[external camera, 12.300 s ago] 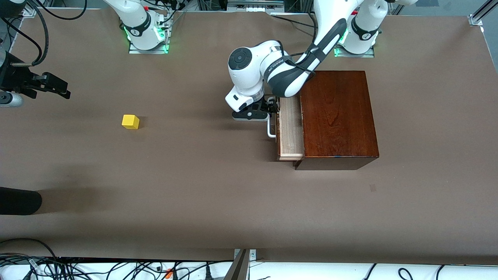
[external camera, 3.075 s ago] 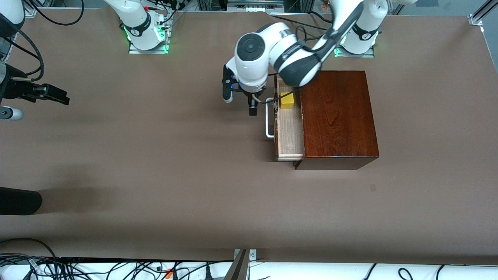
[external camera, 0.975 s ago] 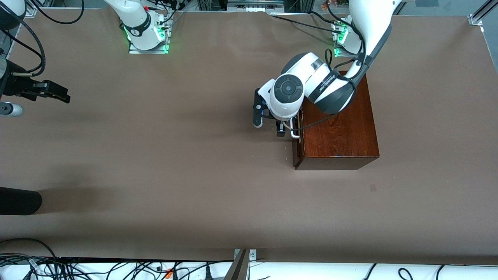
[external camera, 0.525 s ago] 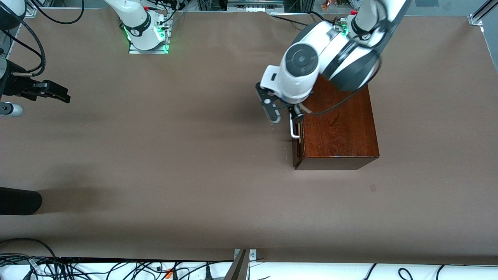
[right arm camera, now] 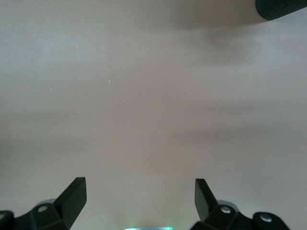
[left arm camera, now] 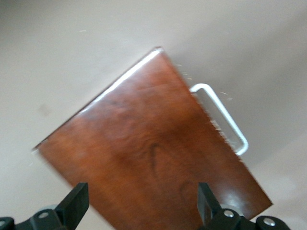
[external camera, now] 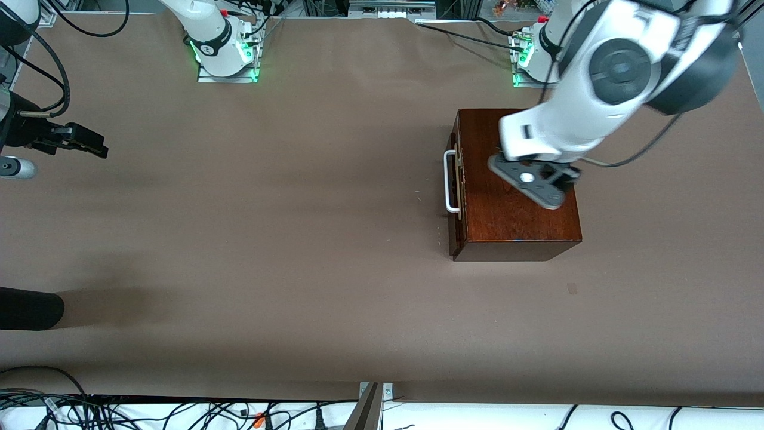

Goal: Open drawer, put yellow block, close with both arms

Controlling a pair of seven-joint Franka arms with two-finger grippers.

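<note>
The dark wooden box (external camera: 525, 221) stands toward the left arm's end of the table. Its drawer (external camera: 456, 185) is pushed fully in, and the white handle (external camera: 450, 182) sticks out of the front. The yellow block is out of view. My left gripper (external camera: 537, 188) hangs in the air over the box top, clear of the handle. In the left wrist view the left gripper (left arm camera: 141, 201) is open and empty, with the box top (left arm camera: 144, 143) and the handle (left arm camera: 225, 115) below it. My right gripper (external camera: 89, 143) waits at the right arm's end, open and empty (right arm camera: 139, 191) over bare table.
A black rounded object (external camera: 30, 307) lies at the table's edge toward the right arm's end, nearer the front camera; it also shows in the right wrist view (right arm camera: 283, 7). Cables (external camera: 179, 412) run along the near edge. The brown table (external camera: 268, 239) stretches between the two arms.
The left arm has risen from the drawer handle and swung over the box top toward its own end. The drawer stays shut. The right arm has not moved.
</note>
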